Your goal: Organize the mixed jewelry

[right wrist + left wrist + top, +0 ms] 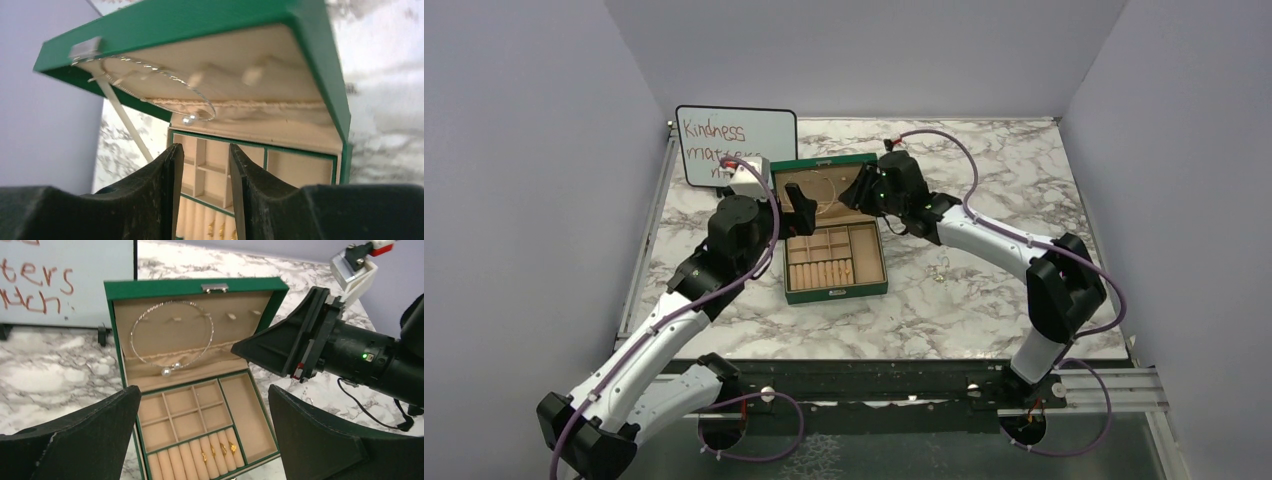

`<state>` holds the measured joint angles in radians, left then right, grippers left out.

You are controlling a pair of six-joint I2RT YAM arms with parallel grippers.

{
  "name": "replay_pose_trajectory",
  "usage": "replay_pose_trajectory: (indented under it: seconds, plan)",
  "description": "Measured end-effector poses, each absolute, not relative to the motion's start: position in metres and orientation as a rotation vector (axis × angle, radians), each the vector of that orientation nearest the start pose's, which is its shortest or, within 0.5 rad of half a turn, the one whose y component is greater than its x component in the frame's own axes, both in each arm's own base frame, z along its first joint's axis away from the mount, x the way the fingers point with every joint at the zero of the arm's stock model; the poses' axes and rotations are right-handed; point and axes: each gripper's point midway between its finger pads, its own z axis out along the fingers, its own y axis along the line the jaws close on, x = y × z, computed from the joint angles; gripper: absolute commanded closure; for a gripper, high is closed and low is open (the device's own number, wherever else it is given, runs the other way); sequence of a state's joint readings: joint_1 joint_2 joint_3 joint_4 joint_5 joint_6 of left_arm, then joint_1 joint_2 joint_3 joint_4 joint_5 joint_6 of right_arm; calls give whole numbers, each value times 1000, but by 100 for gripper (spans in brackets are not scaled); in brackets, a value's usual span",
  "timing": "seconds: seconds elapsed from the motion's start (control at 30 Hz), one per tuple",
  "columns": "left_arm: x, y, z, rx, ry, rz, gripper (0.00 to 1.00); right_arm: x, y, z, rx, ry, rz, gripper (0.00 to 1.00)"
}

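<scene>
The green box [796, 287] stands open, its lid upright. A thin silver wire loop [172, 332] with pearl ends hangs inside the lid; it also shows in the right wrist view [165, 85]. Several small gold rings [217, 452] sit in the tan ring rolls at the front. Small silver bits [942, 266] lie on the marble to the right of the box. My left gripper [205, 440] is open wide and empty above the box's compartments. My right gripper [205, 165] hovers at the lid's right side, jaws a narrow gap apart, holding nothing.
A whiteboard [736, 143] with red writing stands at the back left. The white camera housing on my left wrist sits beside it, left of the lid. The marble table [984, 180] has grey walls on three sides.
</scene>
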<state>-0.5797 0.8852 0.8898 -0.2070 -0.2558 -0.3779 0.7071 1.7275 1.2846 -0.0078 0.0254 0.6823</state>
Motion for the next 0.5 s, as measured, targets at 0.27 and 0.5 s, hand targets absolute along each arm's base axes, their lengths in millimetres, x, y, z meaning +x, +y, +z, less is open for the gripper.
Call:
replay_pose_trajectory:
  seconds: [0.27,0.5]
  plan:
    - [296,-157,253,-158,1898,-484,12,376,337,153,544,2240,857,56]
    - [300,-155,237,-282,1933,-487,21,386,342,136,856,2212,905,56]
